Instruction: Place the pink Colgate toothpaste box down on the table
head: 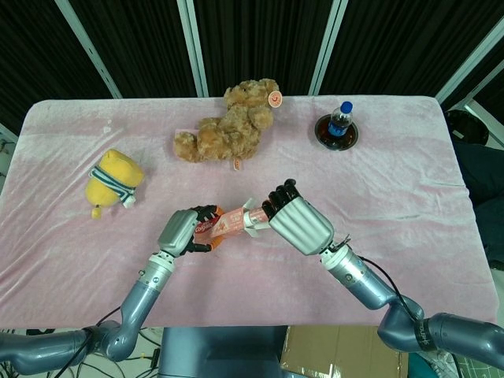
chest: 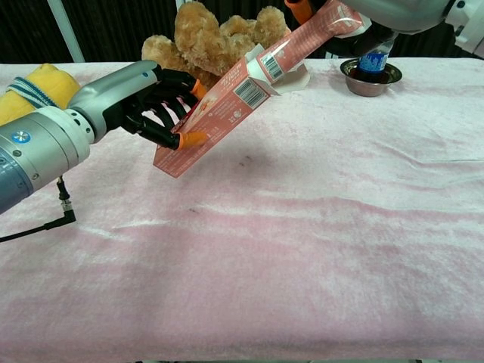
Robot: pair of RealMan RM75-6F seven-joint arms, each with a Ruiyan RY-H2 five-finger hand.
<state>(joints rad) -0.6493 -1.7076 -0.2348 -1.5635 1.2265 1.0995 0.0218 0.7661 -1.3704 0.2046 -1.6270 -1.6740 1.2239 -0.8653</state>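
The pink Colgate toothpaste box hangs tilted above the table, its lower end held in my left hand. The upper end's flaps are open, and a pink tube sticks out of it. My right hand grips the far end of that tube; in the chest view most of this hand is cut off by the top edge. The box does not touch the pink cloth.
A brown teddy bear lies behind the box. A yellow plush toy sits at the left. A blue-capped bottle stands in a metal bowl at the back right.
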